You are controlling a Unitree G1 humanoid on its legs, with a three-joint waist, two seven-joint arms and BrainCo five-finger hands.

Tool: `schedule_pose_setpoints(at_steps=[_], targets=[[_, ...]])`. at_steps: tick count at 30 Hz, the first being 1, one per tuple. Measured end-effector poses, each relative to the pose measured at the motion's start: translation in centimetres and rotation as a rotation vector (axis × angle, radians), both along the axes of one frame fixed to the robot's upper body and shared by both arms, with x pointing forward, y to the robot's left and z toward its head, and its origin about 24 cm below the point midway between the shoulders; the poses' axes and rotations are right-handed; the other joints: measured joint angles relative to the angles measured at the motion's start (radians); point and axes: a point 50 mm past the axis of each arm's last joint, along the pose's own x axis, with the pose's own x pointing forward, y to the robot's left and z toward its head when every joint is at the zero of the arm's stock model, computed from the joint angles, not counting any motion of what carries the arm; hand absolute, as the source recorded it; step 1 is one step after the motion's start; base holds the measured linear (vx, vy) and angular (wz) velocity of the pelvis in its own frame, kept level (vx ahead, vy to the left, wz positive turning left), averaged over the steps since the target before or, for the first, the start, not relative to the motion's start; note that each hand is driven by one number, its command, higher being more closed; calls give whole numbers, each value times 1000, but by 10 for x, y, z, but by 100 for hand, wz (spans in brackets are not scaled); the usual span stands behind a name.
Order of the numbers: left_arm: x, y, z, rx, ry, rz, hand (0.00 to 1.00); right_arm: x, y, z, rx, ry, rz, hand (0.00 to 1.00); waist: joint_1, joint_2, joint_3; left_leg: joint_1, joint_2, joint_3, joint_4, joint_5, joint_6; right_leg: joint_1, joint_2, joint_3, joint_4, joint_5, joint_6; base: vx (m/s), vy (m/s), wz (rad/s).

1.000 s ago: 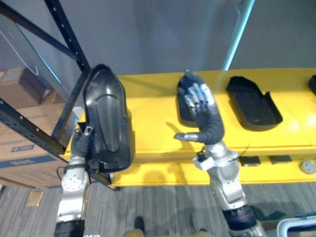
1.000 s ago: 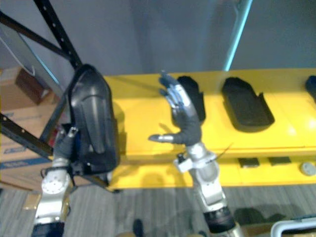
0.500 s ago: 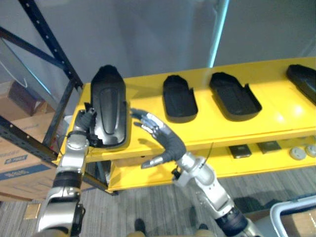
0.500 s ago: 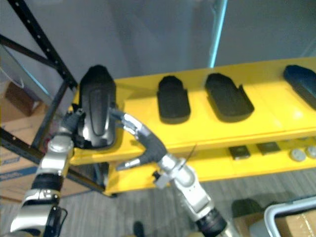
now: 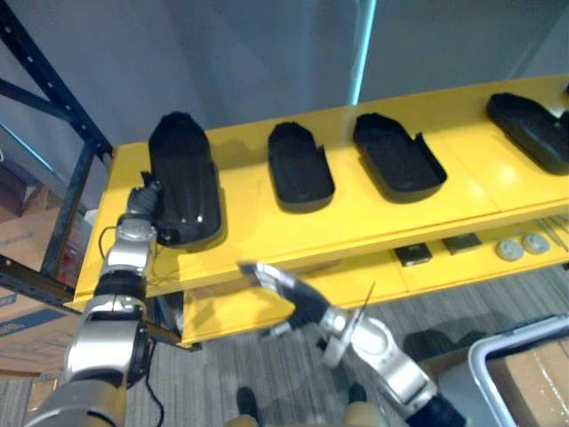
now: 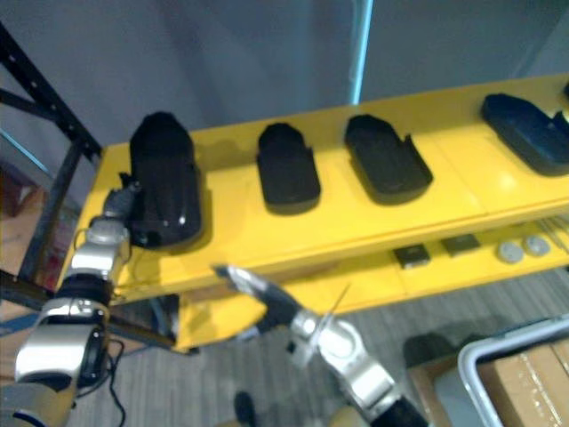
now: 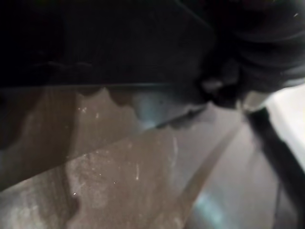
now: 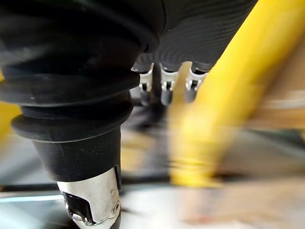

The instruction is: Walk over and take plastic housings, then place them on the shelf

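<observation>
A: Where is the housing that the robot is handling?

B: The leftmost plastic housing lies flat on the top level of the yellow shelf, at that level's left end. Its rounded end points toward the shelf's back edge.

A: And the left hand?

B: The left hand is against the housing's near left corner, touching it, right by the shelf's left edge. Whether it grips the housing or has let go, I cannot tell. Its wrist view gives a dark surface from very close and little more.

A: The right hand?

B: The right hand hangs below the shelf's front edge, in front of the lower level. It is released – fingers straight and spread, nothing in them – and well apart from every housing.

A: What else is on the shelf?

B: More black housings sit in a row along the top level. The second housing is near the first, the third housing is past it, and the fourth housing is farther right. On the lower level, toward the right, lie small dark squares and grey discs. A black rack upright stands beside the shelf's left end.
</observation>
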Motion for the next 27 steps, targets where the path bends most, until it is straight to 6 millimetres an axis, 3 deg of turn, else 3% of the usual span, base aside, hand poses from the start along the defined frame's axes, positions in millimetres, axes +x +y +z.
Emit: schedule_pose_setpoints(at_steps=[2, 5, 12, 16, 27], targets=[[-3, 8, 2, 12, 13, 23, 100, -6, -18, -8, -38, 19, -14, 0, -12, -3, 15, -2, 1, 4, 0, 1, 0, -10, 0, 5, 9, -2, 0, -39, 5, -6], [-4, 10, 1, 20, 38, 33, 100, -10, -23, -7, -12, -11, -25, 0, -21, -14, 21, -1, 5, 7, 0, 2, -1, -14, 4, 9, 13, -4, -1, -19, -1, -5], [-8, 20, 1, 145, 105, 55, 100, -17, -14, -8, 47, -2, -21, 0, -37, -21, 27, -23, 7, 27, 0, 2, -2, -55, 4, 30, 25, -3, -1, -1, 5, -7], [-4, 25, 21, 204, 92, 69, 100, -19, -12, -8, 53, 2, -27, 0, -41, -32, 60, -23, 7, 29, 0, 2, -2, -59, 4, 34, 30, -3, -1, 5, 1, -1], [-7, 36, 27, 220, 105, 107, 100, -24, -4, -4, 90, -4, -27, 0, -60, -28, 99, -21, 8, 37, 0, 2, -2, -62, 7, 44, 31, -4, -2, -5, 1, -1]])
